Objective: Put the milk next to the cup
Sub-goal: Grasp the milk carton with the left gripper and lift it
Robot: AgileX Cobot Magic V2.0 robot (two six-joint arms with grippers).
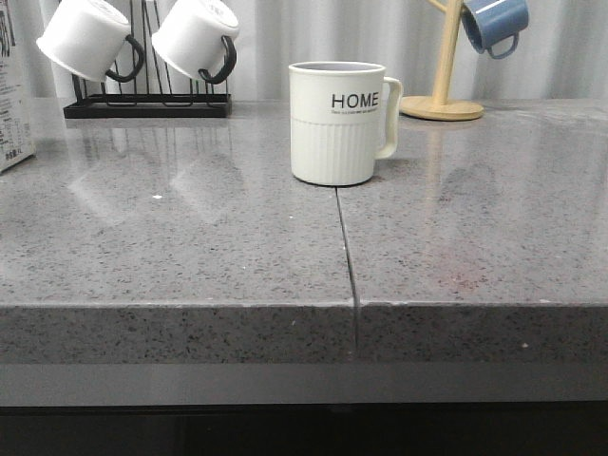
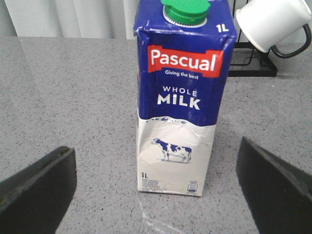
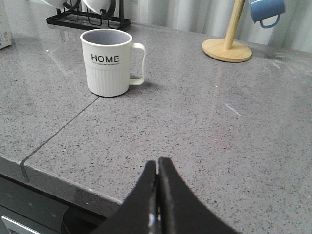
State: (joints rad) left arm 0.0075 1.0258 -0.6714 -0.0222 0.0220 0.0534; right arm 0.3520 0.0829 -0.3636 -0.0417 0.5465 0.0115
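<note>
The milk is a tall carton, dark blue above and cream below, with a green cap, "WHOLE MILK" and a cow picture. It stands upright on the grey counter; in the front view only its edge shows at the far left. My left gripper is open, its fingers wide apart on either side of the carton and a little short of it. The cup is a cream mug with "HOME" lettering, mid-counter; it also shows in the right wrist view. My right gripper is shut and empty over the counter's front edge.
A black rack with two white black-handled mugs stands at the back left. A wooden stand with a blue mug stands at the back right. A seam runs through the counter from below the cup to the front edge.
</note>
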